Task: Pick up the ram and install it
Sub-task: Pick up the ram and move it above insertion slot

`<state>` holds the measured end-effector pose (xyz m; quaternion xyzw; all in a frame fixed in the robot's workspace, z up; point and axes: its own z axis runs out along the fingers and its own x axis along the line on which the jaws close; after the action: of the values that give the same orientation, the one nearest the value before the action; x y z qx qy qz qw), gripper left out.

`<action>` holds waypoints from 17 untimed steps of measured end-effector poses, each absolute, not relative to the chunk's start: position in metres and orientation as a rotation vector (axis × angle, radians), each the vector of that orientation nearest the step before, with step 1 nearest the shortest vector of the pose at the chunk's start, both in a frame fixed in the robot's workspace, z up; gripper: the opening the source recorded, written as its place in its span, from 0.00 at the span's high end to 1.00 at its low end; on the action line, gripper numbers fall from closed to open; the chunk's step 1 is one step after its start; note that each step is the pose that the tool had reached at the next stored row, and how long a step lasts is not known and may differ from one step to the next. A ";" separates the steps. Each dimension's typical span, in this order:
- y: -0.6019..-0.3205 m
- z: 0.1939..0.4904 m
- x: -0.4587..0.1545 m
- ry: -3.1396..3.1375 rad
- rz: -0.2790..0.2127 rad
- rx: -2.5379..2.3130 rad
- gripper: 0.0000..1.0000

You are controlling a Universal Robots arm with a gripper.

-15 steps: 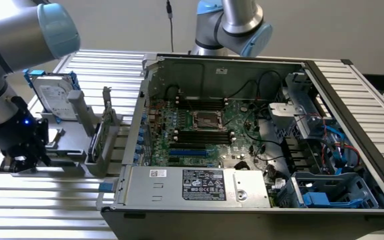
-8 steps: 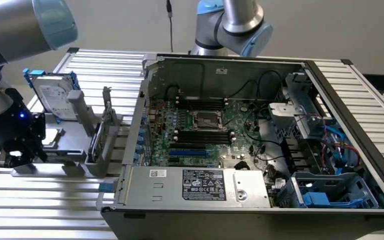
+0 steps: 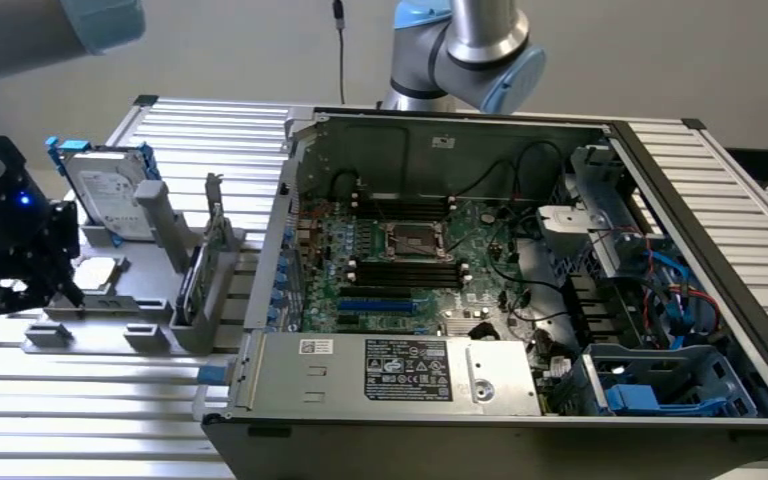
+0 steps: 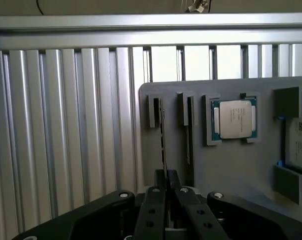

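Gripper (image 4: 168,186) seemingly pinches ram (image 4: 163,142); labels (image 3: 408,368) illegible.

you are in a robot lab or workshop. a robot arm (image 3: 484,45) stands behind an open computer case (image 3: 491,250) on a ribbed metal worktop (image 3: 77,400). a grey holder (image 4: 230,165) keeps loose computer parts lined up, like a hard drive (image 3: 111,195) and a chip (image 4: 234,119).

Open computer case (image 3: 491,132), hard drive (image 3: 107,195), processor (image 4: 234,119)
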<state>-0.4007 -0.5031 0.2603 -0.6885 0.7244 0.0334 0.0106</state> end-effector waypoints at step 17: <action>-0.503 0.338 -0.348 2.249 0.131 -2.173 0.87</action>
<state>-0.3480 -0.5031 0.3376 -0.6942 0.7185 0.0420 0.0056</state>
